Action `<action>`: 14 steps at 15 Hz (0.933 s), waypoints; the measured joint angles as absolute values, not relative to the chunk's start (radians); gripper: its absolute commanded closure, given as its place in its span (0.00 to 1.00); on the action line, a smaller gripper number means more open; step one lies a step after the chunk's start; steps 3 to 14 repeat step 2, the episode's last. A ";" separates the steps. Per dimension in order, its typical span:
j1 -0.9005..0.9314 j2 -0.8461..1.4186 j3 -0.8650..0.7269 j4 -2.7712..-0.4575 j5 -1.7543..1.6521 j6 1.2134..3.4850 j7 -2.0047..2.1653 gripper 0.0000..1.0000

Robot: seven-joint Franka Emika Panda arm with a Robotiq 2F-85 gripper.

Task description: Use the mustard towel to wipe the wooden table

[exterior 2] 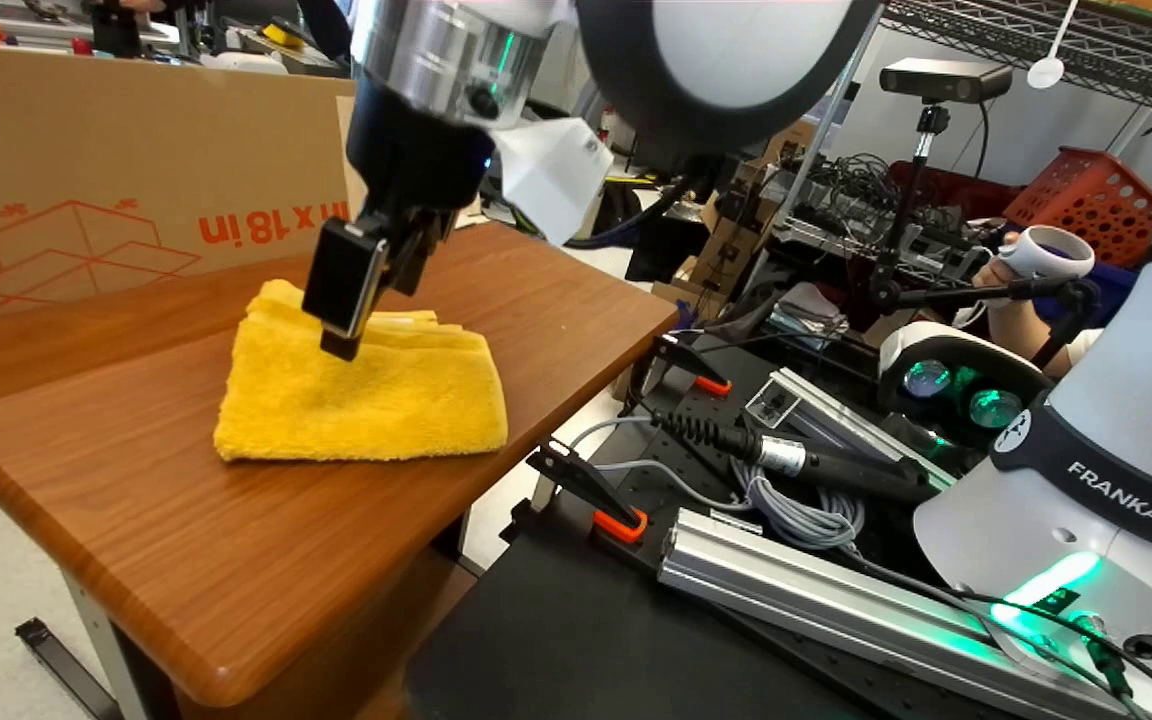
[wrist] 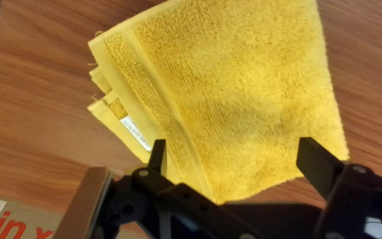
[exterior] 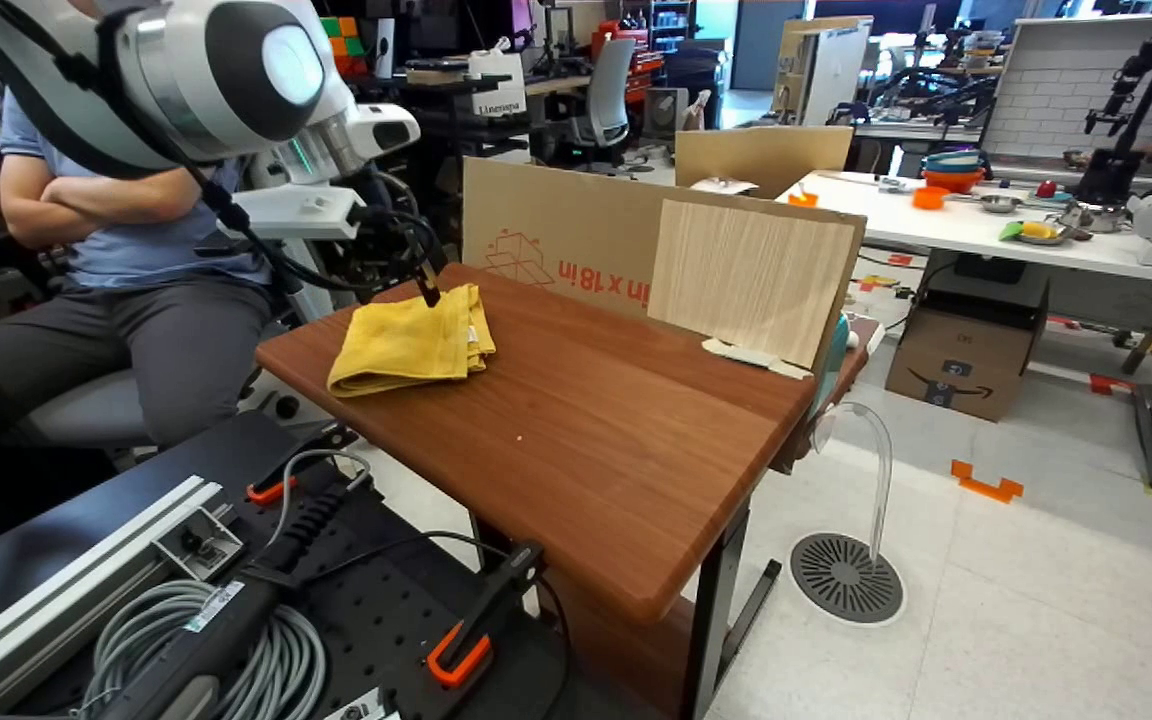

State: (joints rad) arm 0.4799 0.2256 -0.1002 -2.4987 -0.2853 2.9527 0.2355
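Observation:
The mustard towel [exterior: 406,345] lies folded on the wooden table [exterior: 576,440], near the end by the seated person. It also shows in an exterior view [exterior 2: 376,405] and fills much of the wrist view [wrist: 244,83], with a white tag at one edge. The brown wooden table also shows in an exterior view [exterior 2: 126,500] and in the wrist view [wrist: 38,122]. My gripper [wrist: 232,146] is open, its two black fingers wide apart over one corner of the towel with nothing between them. In both exterior views the gripper [exterior: 430,285] [exterior 2: 373,312] points down well above the towel, not touching it.
A cardboard panel [exterior: 561,235] [exterior 2: 136,170] stands along the table's far edge. A wood-patterned board [exterior: 751,280] leans against it at one end. A black bench [exterior: 416,590] with clamps, cables and an aluminium bar [exterior 2: 816,590] stands beside the table. A person [exterior: 136,260] sits nearby.

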 measured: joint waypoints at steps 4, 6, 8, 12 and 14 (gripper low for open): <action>0.478 0.115 -0.103 -2.562 -0.284 2.940 0.236 0.00; 0.478 0.115 -0.103 -2.562 -0.284 2.940 0.236 0.00; 0.478 0.115 -0.103 -2.562 -0.284 2.940 0.236 0.00; 0.478 0.115 -0.103 -2.562 -0.284 2.940 0.236 0.00; 0.478 0.115 -0.103 -2.562 -0.284 2.940 0.236 0.00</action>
